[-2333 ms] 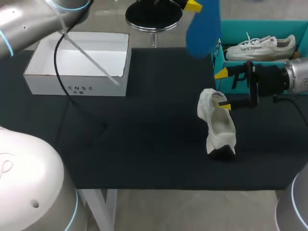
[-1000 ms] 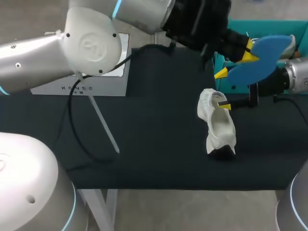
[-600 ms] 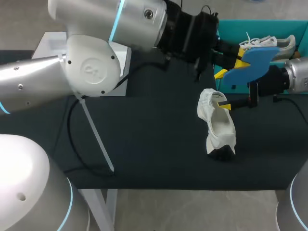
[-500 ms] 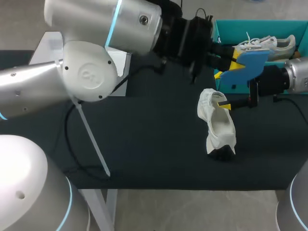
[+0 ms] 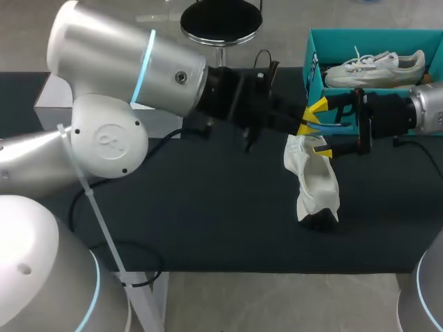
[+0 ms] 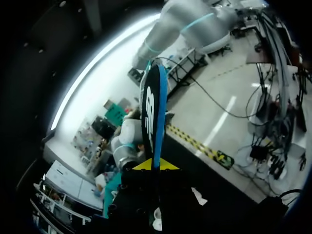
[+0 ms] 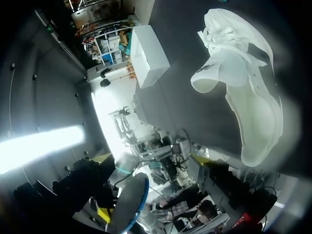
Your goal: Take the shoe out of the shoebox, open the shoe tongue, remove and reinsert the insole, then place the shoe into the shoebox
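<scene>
The shoe (image 5: 315,181) is lying out on the counter (image 5: 208,214), well apart from the white shoebox (image 7: 148,54), so taking it out is looking finished. Its tongue is standing lifted away from a wide-open mouth. The blue insole (image 6: 153,109) is outside the shoe, and the yellow tips of the left end effector (image 6: 156,165) are pinching it edge-on. Removal is therefore looking done as well. I am judging the work to be partway into the reinsertion, with seating the insole and returning the shoe to the shoebox remaining. The left arm is spanning the counter from its own side. Its end effector is hovering just beside the tongue end of the shoe, near the mouth, with the insole not yet inside as far as I can tell. The right end effector (image 5: 320,128) is hovering near that same end with its fingers spread wide. Its lower and upper tips are both standing clear above the shoe, so it is neither bracing the shoe nor clamping it.
</scene>
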Controlling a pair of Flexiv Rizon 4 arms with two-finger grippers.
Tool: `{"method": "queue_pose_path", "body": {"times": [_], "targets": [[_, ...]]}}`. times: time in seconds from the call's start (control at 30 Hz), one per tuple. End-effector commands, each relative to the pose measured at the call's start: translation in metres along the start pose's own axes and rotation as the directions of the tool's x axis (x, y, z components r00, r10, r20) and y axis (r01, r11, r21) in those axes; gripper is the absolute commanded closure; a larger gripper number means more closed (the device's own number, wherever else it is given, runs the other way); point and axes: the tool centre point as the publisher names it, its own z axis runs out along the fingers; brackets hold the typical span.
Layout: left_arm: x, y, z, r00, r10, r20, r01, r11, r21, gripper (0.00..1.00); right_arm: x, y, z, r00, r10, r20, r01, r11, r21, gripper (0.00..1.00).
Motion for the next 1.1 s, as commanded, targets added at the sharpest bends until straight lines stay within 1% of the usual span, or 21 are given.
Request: {"method": "queue_pose_path", "body": {"times": [0.03,0.13,0.23,0.47,0.57,0.67,0.8,0.9,1.1], "targets": [[0.009,0.015,0.019,1.0,0.015,0.004,-0.015,0.999,0.041,1.0,0.0,0.0,0.001,1.0,0.0,0.002,0.0,1.0,-0.002,0.0],[0.016,0.025,0.031,1.0,0.024,-0.018,-0.023,0.999,0.049,1.0,0.0,0.0,0.001,1.0,0.0,0.002,0.0,1.0,-0.002,0.0],[0.021,0.034,0.04,0.997,0.071,-0.018,-0.071,0.997,0.036,1.0,0.0,0.0,0.001,1.0,0.0,0.002,0.0,1.0,-0.002,0.0],[0.018,0.049,0.053,0.981,0.191,-0.016,-0.192,0.981,-0.012,1.0,0.0,0.0,0.001,1.0,0.0,0.002,0.0,1.0,-0.002,0.0],[0.02,0.056,0.056,0.971,0.237,-0.029,-0.238,0.971,-0.037,1.0,0.0,0.0,0.001,1.0,0.0,0.002,0.0,1.0,-0.002,0.0],[0.023,0.065,0.056,0.97,0.24,-0.039,-0.241,0.969,-0.056,1.0,0.0,0.0,0.001,1.0,0.0,0.002,0.0,1.0,-0.002,0.0],[0.025,0.075,0.051,0.967,0.251,-0.039,-0.254,0.962,-0.097,1.0,0.0,0.0,0.001,1.0,0.0,0.002,0.0,1.0,-0.002,0.0],[0.022,0.085,0.047,0.974,0.223,-0.027,-0.225,0.967,-0.117,1.0,0.0,0.0,0.001,1.0,0.0,0.002,0.0,1.0,-0.002,0.0],[0.022,0.098,0.048,0.967,0.254,-0.015,-0.253,0.955,-0.152,1.0,0.0,0.0,0.001,1.0,0.0,0.002,0.0,1.0,-0.002,0.0]]}}
